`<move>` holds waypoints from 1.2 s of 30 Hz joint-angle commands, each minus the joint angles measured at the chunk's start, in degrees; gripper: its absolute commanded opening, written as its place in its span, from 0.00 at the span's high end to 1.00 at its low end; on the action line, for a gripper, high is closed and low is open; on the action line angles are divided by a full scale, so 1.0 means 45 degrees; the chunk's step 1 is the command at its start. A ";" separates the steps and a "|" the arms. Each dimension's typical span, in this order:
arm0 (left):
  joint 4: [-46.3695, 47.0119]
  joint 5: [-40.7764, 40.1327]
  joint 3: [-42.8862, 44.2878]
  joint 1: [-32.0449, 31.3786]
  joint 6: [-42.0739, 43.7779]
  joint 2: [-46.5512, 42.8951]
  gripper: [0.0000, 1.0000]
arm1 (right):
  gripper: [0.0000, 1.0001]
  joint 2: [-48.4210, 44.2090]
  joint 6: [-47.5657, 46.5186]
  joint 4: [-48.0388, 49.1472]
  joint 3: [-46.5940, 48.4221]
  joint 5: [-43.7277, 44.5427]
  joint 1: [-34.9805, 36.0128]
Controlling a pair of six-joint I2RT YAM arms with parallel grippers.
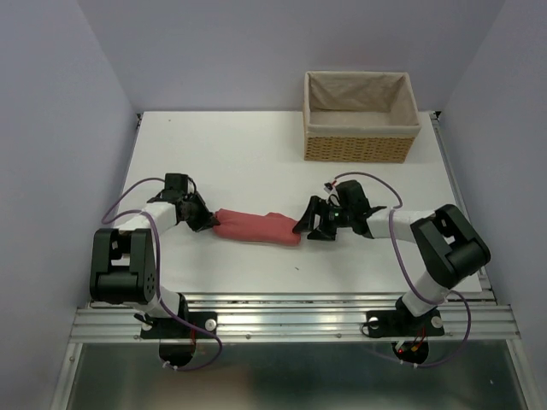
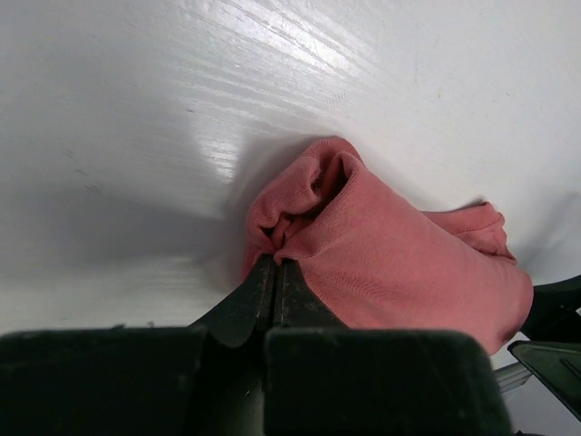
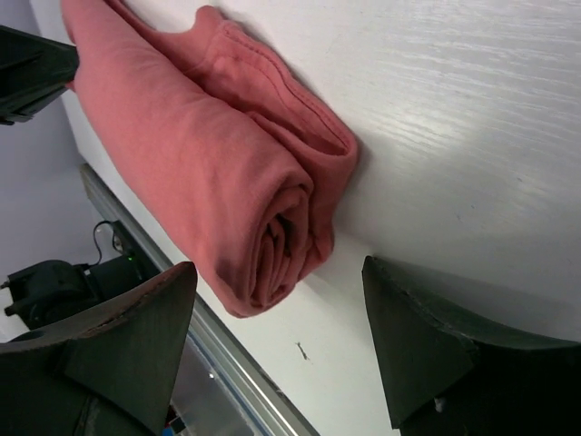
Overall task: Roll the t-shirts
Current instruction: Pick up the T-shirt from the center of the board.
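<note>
The rolled salmon-red t-shirt (image 1: 256,228) lies on the table (image 1: 239,162) as a short log between the tools: the left gripper (image 2: 275,268) has its jaws pressed together on a fold of cloth directly ahead of its fingertips, while the right gripper (image 3: 277,268) stands spread wide, one finger to each side of the opposite spiral end, gripping nothing. To finish well, the right gripper should probably close squarely across that end so the layers do not loosen, with the left pinch as anchor. No brand, label or writing is legible on any surface.
</note>
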 commanded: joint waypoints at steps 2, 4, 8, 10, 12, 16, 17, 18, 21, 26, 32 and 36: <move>-0.0362 -0.0380 0.0447 -0.0098 0.0350 0.0326 1.00 | 0.22 0.1218 0.0608 0.1279 -0.0580 -0.0242 -0.0024; -0.0323 -0.0399 0.0467 -0.0117 0.0350 0.0366 1.00 | 0.25 0.1474 0.0686 0.1514 -0.0541 -0.0183 -0.0024; -0.0284 -0.0360 0.0545 -0.0195 0.0272 0.0541 1.00 | 0.28 0.2059 0.0668 0.1729 -0.0288 -0.0144 0.0113; -0.0265 -0.0360 0.0584 -0.0234 0.0233 0.0581 1.00 | 0.33 0.2197 0.0667 0.1788 -0.0267 -0.0163 0.0250; -0.0265 -0.0418 0.0681 -0.0293 0.0213 0.0619 1.00 | 0.39 0.2295 0.0706 0.1846 -0.0267 -0.0183 0.0250; -0.0245 -0.0419 0.0818 -0.0390 0.0193 0.0814 1.00 | 0.74 0.2353 0.0766 0.2140 -0.0151 -0.0261 0.0250; -0.0245 -0.0419 0.0857 -0.0391 0.0232 0.0854 1.00 | 0.80 0.2373 0.0746 0.2139 -0.0073 -0.0281 0.0250; -0.0264 -0.0419 0.0896 -0.0410 0.0252 0.0931 1.00 | 0.86 0.2354 0.0707 0.2004 -0.0033 -0.0184 0.0250; -0.0323 -0.0262 0.1091 -0.0449 0.0447 0.0913 1.00 | 0.99 0.2140 0.0434 0.1439 0.0279 0.0186 0.0250; -0.1025 -0.0184 0.1852 -0.0527 0.0876 0.0309 1.00 | 0.99 0.1068 -0.0209 0.0072 0.1273 0.0870 0.0250; -0.2060 0.0031 0.3316 -0.0898 0.0838 -0.0629 1.00 | 0.99 -0.0106 -0.0894 -0.2176 0.2232 0.1867 0.0250; -0.2432 0.0050 0.4079 -0.0957 0.0780 -0.1195 1.00 | 0.99 -0.0907 -0.1129 -0.2917 0.2564 0.2297 0.0016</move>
